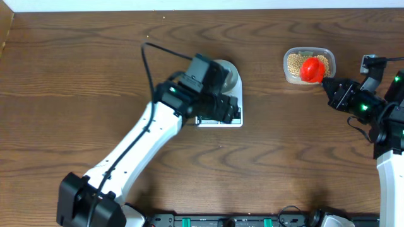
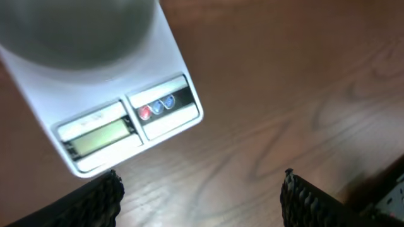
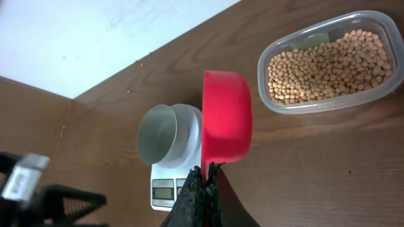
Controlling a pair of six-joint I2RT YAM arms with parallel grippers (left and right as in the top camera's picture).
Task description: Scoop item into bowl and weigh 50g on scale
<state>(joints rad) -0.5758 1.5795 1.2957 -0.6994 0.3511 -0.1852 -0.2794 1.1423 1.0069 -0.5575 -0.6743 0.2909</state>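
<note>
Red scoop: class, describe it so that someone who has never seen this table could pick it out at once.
Find the wooden table, then the clear tub of tan beans at its far right. Seen from above, the red scoop overlaps that tub, its handle gripped by the right pincer. It alone is bright red.

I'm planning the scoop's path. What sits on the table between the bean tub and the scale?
Nothing. In the overhead view, the table between the tub and the scale is bare wood.
</note>
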